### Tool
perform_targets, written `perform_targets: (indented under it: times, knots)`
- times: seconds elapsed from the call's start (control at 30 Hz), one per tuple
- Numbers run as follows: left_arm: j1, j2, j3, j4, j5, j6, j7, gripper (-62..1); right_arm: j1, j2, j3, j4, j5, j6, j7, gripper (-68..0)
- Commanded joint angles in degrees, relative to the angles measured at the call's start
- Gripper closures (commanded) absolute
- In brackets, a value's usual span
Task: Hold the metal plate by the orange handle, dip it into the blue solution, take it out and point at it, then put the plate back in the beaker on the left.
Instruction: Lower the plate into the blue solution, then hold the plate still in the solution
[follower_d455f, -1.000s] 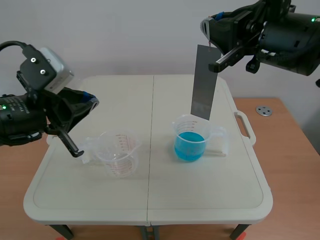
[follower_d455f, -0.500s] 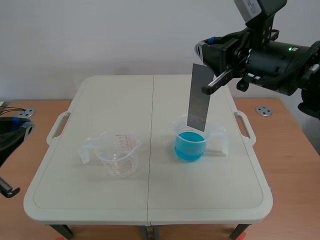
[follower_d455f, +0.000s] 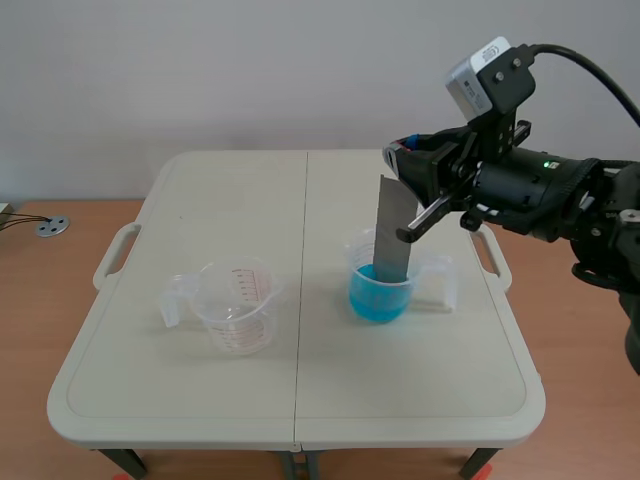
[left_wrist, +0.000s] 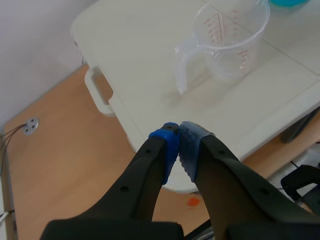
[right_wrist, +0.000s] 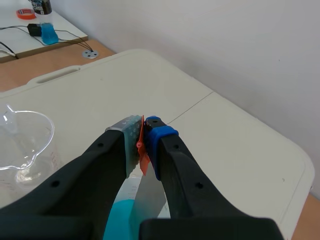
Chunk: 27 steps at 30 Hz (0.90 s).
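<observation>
Right gripper (right_wrist: 143, 134) lowered metal plate (follower_d455f: 392, 235) into blue solution (follower_d455f: 374, 299)

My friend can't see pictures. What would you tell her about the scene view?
The right arm's pincer holds a metal plate nearly upright by its top, with the plate's lower end down inside a clear beaker of blue solution on a white table. An empty clear beaker stands apart on the table's left half.
</observation>
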Motion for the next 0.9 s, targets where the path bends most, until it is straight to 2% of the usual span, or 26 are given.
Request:
perform_targets:
  times: [0.0,0.33,0.87]
  knots:
    - [0.33,0.15,-0.55,0.76,-0.63,0.24,-0.9,-2.8,1.07,0.11,-0.33,-0.61,-0.48,0.42,1.81,-1.3]
    - [1.2,0.31,-0.55,0.7,-0.63,0.24,-1.62,-2.8,1.81,0.13,-1.2,-7.93,-6.54,0.42,8.66,-1.3]
    - [1.2,0.31,-0.55,0.7,-0.63,0.22,-1.55,-2.8,1.81,0.13,-1.2,-8.55,-8.44,0.42,8.92,-1.3]
